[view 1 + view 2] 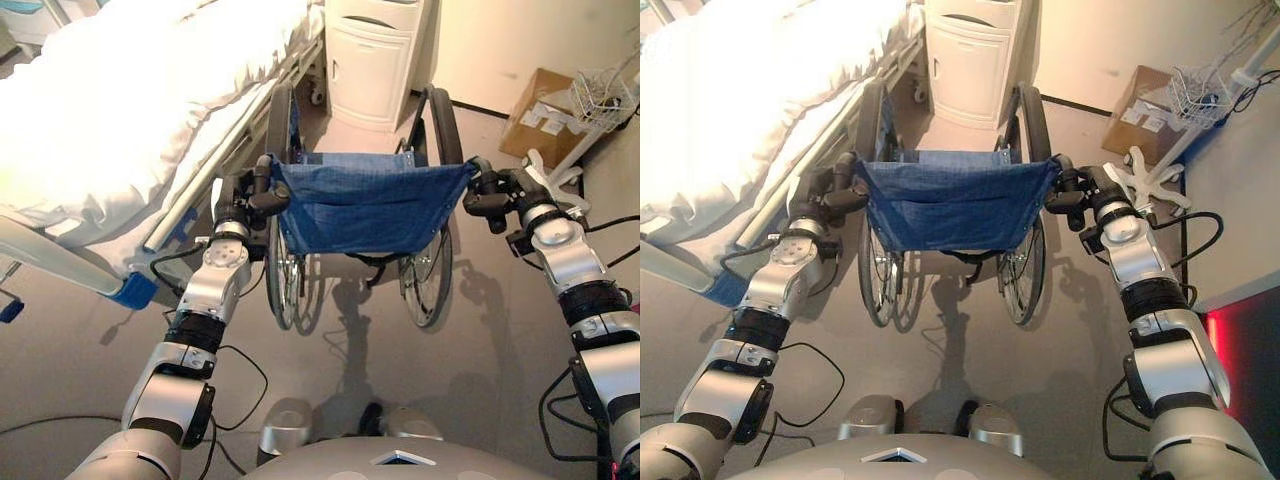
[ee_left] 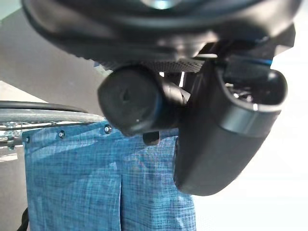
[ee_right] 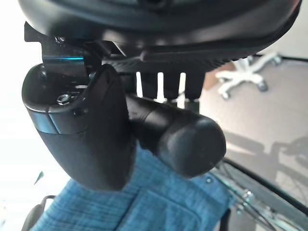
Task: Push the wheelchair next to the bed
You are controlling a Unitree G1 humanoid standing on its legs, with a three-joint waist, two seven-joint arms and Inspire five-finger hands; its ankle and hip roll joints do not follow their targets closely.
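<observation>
Wheelchair (image 1: pixel 365 205) beside bed (image 1: pixel 120 100); left hand (image 1: pixel 243 198), right hand (image 1: pixel 492 192) grip handles (both curled).

The wheelchair (image 1: pixel 365 205) stands straight ahead of the robot, its back toward it. The bed (image 1: pixel 120 110) lies along its left, close beside the wheel. A bedside cabinet (image 1: pixel 372 55) stands beyond the wheelchair; right of that, a cardboard box (image 1: pixel 540 115), with a wire basket stand (image 1: pixel 600 100) nearer.
</observation>
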